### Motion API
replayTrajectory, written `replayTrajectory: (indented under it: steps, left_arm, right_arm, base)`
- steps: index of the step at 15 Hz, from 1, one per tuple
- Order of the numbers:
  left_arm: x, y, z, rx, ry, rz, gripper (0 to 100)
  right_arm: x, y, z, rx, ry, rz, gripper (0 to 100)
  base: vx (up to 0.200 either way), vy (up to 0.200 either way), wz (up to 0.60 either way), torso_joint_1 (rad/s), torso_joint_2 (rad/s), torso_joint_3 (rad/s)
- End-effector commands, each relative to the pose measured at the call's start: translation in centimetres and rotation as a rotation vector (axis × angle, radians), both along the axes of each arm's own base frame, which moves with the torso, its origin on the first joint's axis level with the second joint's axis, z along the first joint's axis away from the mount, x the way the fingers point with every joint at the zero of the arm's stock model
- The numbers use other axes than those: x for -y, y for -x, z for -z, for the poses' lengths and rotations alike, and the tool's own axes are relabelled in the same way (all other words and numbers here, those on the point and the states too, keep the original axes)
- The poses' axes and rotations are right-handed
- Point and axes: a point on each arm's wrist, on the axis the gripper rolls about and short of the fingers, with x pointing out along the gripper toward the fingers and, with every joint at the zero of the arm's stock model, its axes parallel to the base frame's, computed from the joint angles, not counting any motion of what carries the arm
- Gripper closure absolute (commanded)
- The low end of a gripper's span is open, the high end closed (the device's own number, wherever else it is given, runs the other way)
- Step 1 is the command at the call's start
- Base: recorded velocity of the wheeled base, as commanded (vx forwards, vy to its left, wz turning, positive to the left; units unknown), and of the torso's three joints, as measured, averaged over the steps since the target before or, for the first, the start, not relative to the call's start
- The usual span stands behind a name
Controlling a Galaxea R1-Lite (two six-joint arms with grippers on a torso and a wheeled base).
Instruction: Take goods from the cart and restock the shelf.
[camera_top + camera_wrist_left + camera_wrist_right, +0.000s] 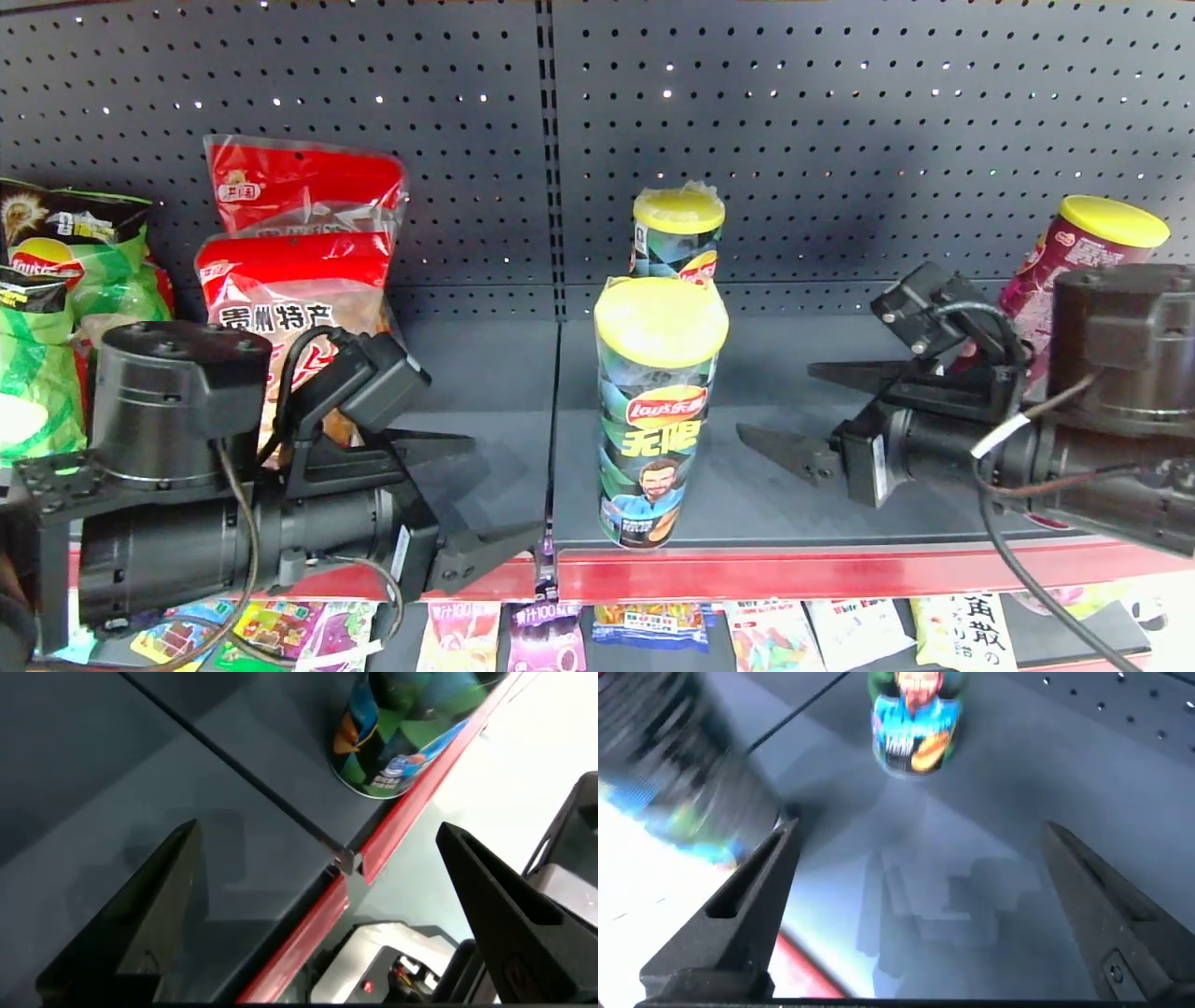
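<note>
Left end effector (499, 485): spread apart, empty, at the shelf (485, 373) front edge.
Right end effector (777, 399): spread apart, empty, over the shelf.
Can (658, 411): upright at the front edge, between both.

A logo badge and bold yellow characters stood on the front can (659, 411). Dark characters marked the red bag (280, 299); packets (546, 635) below carried small print.
</note>
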Motion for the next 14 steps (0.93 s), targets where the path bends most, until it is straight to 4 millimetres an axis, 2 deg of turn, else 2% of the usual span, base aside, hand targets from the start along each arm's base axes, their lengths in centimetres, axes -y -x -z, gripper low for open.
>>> replayTrajectory:
  steps: [1,6,14]
  left_arm:
    - [0.6,-0.9,1.2,-0.038,-0.03,0.003,0]
    - [1.3,-1.9,1.9,-0.039,-0.063,0.025,0]
    - [3.1,-3.2,2.2,-0.043,-0.069,0.054,0]
  right_arm:
    - [1.4,2.3,-1.0,0.048,-0.028,-0.002,0]
    - [2.3,3.7,-1.9,0.09,-0.054,-0.001,0]
    - [2.6,4.0,-2.3,0.11,-0.066,0.002,0]
  base:
    - [0.0,0.0,0.0,0.0,0.0,0.0]
    - [0.0,0.0,0.0,0.0,0.0,0.0]
    - [0.0,0.0,0.0,0.0,0.0,0.0]
